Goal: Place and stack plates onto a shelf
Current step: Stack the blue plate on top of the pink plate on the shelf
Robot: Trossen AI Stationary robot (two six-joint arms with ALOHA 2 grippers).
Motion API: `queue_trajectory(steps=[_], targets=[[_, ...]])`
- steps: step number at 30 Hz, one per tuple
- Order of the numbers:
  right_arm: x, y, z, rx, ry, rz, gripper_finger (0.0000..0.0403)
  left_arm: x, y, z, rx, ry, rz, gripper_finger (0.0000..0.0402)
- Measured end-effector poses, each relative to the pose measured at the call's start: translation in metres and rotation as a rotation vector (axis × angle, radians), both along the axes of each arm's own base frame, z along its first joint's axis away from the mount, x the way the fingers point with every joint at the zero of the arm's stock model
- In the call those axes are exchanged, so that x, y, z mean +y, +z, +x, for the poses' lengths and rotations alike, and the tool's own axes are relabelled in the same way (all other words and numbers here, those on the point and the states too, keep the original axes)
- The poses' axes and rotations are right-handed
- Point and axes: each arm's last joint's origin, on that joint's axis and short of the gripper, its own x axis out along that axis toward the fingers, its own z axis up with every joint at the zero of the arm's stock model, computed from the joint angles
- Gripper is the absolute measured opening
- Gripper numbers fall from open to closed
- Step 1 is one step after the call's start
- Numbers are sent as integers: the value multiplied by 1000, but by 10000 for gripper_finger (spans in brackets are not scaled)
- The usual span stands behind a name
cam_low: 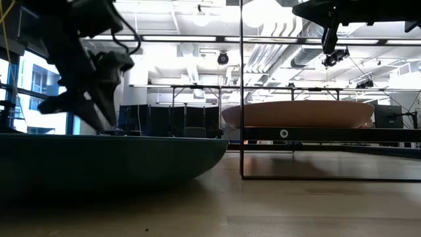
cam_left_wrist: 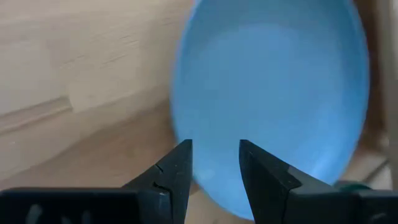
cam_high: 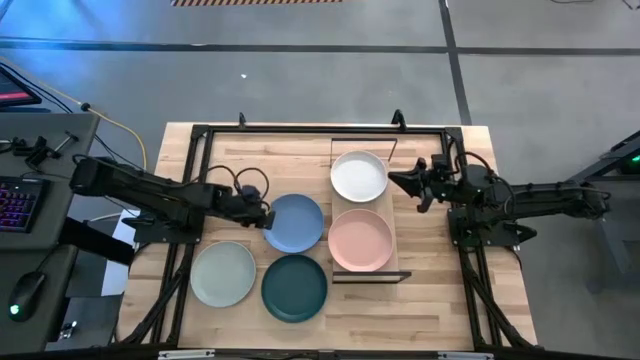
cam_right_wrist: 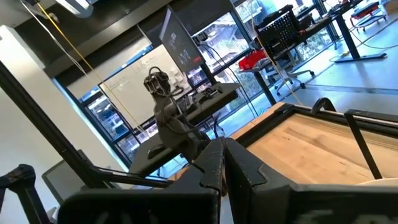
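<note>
1. Left gripper (cam_high: 266, 215) low at the blue plate (cam_high: 295, 222), fingers a little apart, one on each side of the near rim, not pinching yet.
2. Just beside it on the table (cam_high: 430, 290): dark teal plate (cam_high: 295, 287) and pale green plate (cam_high: 224, 274), both flat on the wood.
3. Farther off, the shelf (cam_high: 392, 262), holding a pink plate (cam_high: 360, 240) and a white plate (cam_high: 359, 176) side by side, not stacked.
4. Right gripper (cam_high: 416, 184) up in the air beside the white plate, fingers pressed together, holding nothing.
5. Left wrist view only: the rim of the blue plate (cam_left_wrist: 267, 99) between the two fingers (cam_left_wrist: 177, 174).
6. Low view only: the pink plate (cam_low: 299, 114) raised on the shelf board (cam_low: 329, 134).
7. Light wood top with a black frame; big room behind with desks and bright windows.
</note>
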Motion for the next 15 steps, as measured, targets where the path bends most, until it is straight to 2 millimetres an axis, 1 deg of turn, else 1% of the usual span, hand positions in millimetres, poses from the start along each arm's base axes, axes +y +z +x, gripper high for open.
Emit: queue_trajectory(steps=[3,12,15], targets=[[0,-1,1,5,-1,1,0,0,-5,1,4,27,0,122],[0,-1,1,6,-1,1,0,1,-10,2,39,39,20,122],[0,-1,1,6,-1,1,0,1,-5,5,-7,40,31,122]])
